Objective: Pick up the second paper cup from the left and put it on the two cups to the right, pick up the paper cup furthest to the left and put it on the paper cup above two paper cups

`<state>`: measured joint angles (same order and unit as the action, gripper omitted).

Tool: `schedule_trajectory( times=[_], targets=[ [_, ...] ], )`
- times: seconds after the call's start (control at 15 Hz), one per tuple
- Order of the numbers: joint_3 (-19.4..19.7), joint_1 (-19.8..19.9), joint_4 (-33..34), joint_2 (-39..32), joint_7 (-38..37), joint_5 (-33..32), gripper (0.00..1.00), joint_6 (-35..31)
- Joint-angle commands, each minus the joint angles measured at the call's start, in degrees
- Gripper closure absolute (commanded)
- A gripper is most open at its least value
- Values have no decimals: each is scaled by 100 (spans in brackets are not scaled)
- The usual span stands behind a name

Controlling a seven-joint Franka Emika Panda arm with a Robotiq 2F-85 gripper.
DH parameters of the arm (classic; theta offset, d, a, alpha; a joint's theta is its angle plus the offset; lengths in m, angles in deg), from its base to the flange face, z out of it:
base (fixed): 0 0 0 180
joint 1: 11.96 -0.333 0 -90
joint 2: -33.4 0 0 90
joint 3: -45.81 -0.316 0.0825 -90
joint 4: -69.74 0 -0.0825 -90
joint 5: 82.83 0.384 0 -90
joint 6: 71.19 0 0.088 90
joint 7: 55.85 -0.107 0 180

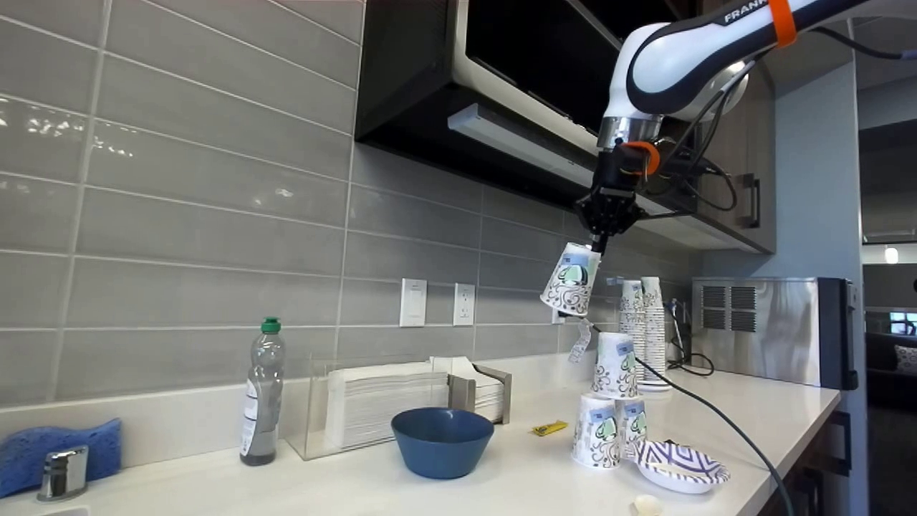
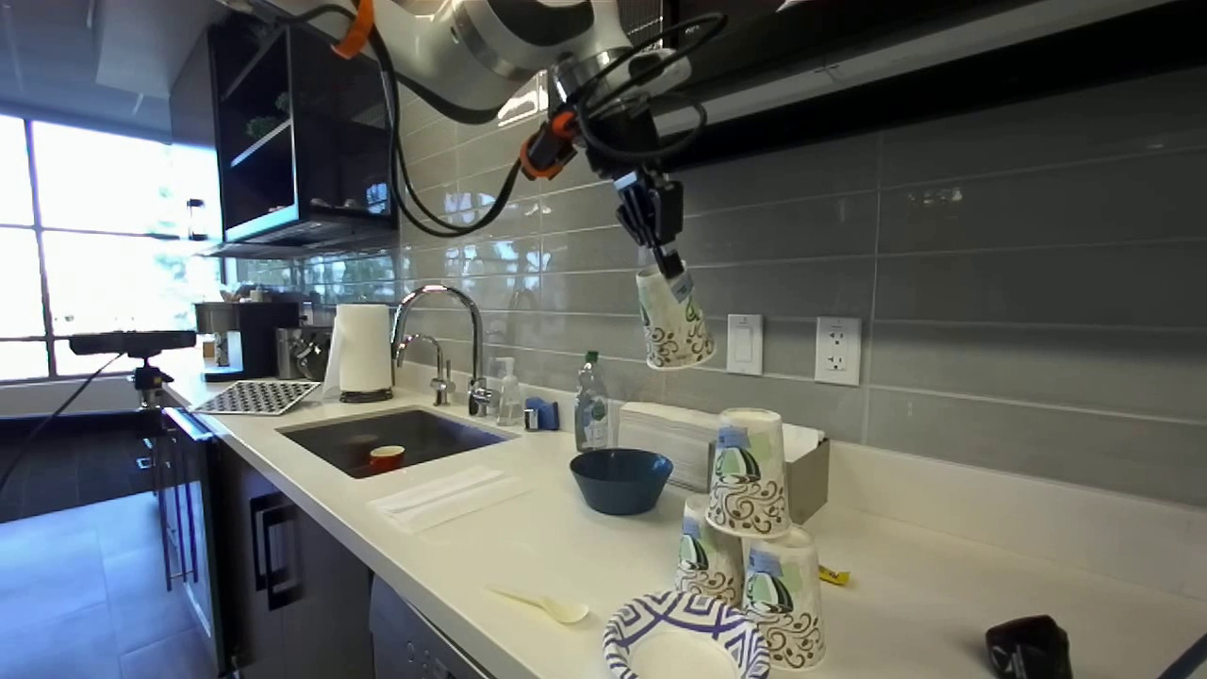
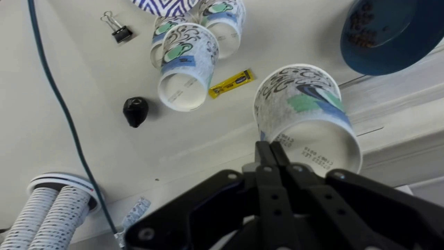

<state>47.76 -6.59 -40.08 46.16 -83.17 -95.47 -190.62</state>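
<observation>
My gripper (image 1: 597, 246) is shut on the wall of an upside-down white paper cup (image 1: 571, 281) with a printed pattern. The cup hangs tilted in the air, higher than the other cups. In the wrist view the fingertips (image 3: 270, 144) pinch its rim at the base end, and the held cup (image 3: 298, 100) shows its closed base. Another upside-down cup (image 1: 615, 367) stands on the two cups to the right (image 1: 595, 433), which stand side by side, upside down, on the counter. In an exterior view the held cup (image 2: 675, 325) is up and left of the stacked cup (image 2: 748, 481).
A patterned dish (image 1: 680, 467) lies close beside the bottom cups. A blue bowl (image 1: 443, 441), napkin holder (image 1: 401, 401) and bottle (image 1: 262, 401) stand along the wall. A yellow packet (image 3: 231, 83), binder clip (image 3: 121, 34), cable (image 3: 59, 93) and tall cup stacks (image 3: 52, 215) are nearby. A cabinet overhangs.
</observation>
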Motion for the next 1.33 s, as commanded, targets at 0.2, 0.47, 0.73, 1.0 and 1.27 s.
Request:
schedule_trajectory(
  times=[0.2,0.47,0.73,1.0,1.27],
  targets=[
    [53,337,187,-12,-36,-289,98,74],
    [66,379,247,-41,-60,-339,100,155],
    [164,460,392,-138,-74,-316,100,434],
    [270,511,560,-289,-30,-303,100,789],
    [395,517,787,-535,40,-199,100,1049]
  ],
)
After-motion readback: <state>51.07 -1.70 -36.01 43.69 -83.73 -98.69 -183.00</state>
